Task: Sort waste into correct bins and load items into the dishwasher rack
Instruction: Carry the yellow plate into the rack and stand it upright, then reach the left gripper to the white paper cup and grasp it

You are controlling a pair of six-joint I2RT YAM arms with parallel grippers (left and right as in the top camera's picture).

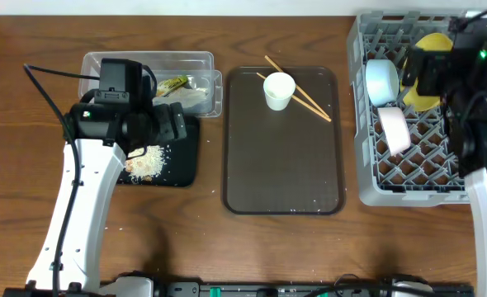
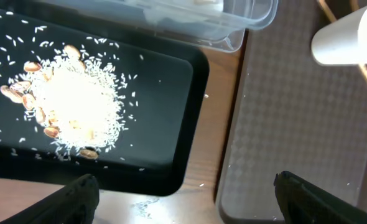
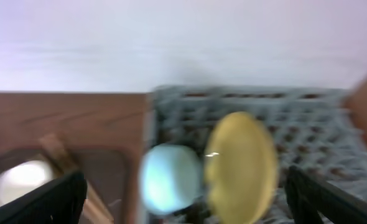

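Observation:
My left gripper is open and empty. It hovers over the right end of the black tray, which holds a pile of rice scraps. The clear tub behind it holds the snack wrapper and crumpled paper. The white cup and chopsticks are on the brown tray. The grey rack holds the light blue bowl, white bowl and yellow plate. My right gripper is open above the rack.
The large brown serving tray lies between the bins and the rack. A few rice grains lie on it and on the wooden table. The right wrist view is blurred.

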